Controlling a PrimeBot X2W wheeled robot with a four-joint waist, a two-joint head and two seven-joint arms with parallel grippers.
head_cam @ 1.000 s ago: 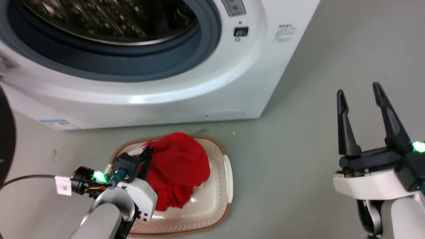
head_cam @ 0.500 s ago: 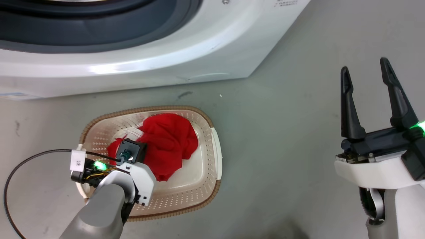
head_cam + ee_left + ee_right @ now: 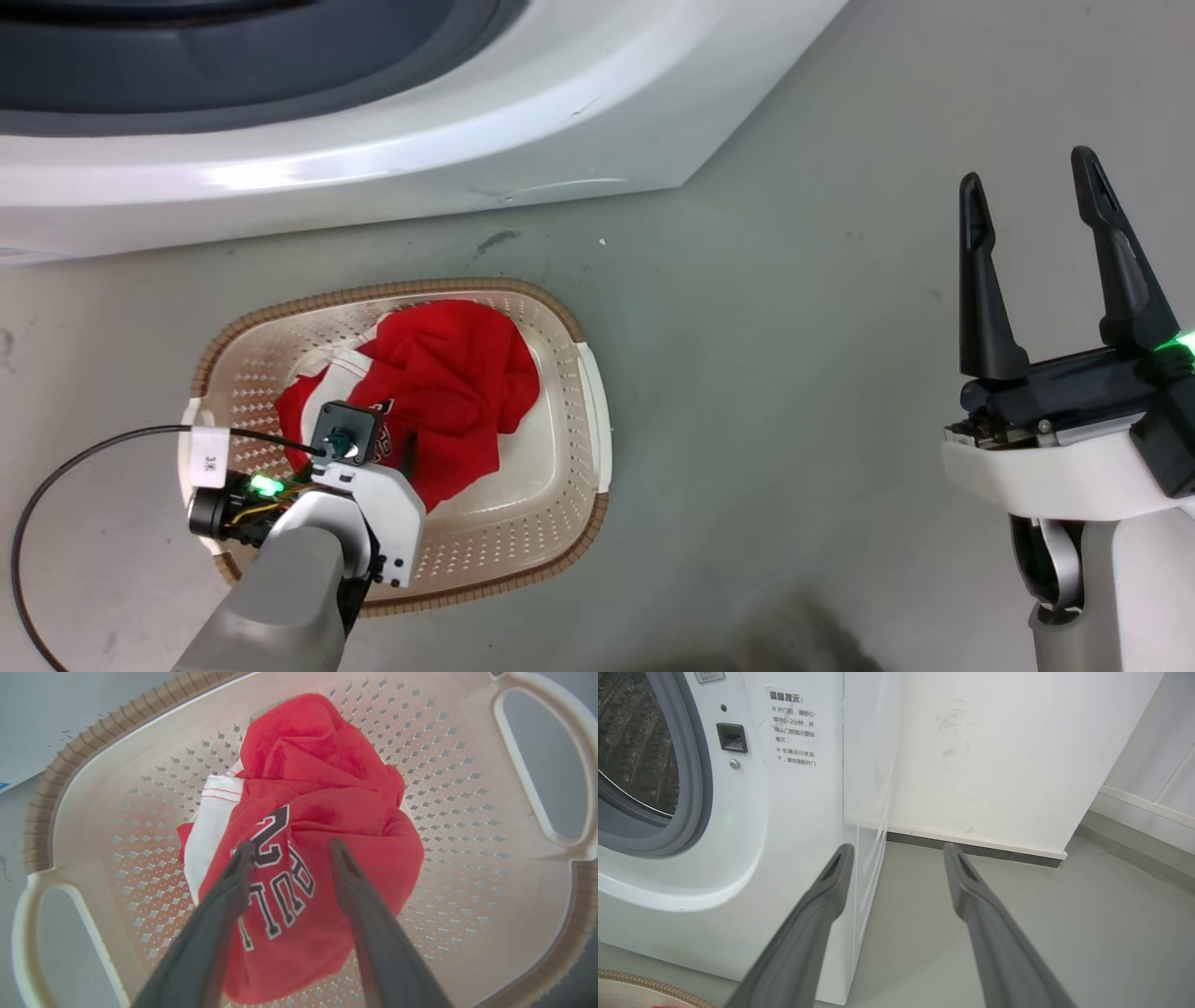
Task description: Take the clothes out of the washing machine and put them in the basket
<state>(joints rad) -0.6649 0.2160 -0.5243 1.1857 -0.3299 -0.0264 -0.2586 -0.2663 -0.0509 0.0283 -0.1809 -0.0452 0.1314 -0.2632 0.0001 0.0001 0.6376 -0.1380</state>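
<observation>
The red jersey [image 3: 448, 373] lies crumpled in the middle of the basket [image 3: 420, 285], which stands on the floor [image 3: 794, 373] just in front of the washing machine [image 3: 373, 168]. The left pincer [image 3: 292, 845] points down into the basket, its two fingers spread apart over the black-and-white lettering [image 3: 275, 877]. A ridge of cloth rises between the tips. Whether they touch the fabric I cannot tell, but they are not closed on it. The right pincer [image 3: 1027, 168] is also apart and holds nothing, well to the right of the basket above bare floor. The jersey looks light, soft and limp. I would expect it to sag and trail from any single hold, to fold where it is set down, and to take a firm squeeze without harm. It has no stiff edge to hook. The safest grip would be on a thick raised fold near the top of the heap at the basket's centre, bunching several layers. The flat white trim [image 3: 210, 812] towards the basket's side is a thin single layer and more likely to slip out.
</observation>
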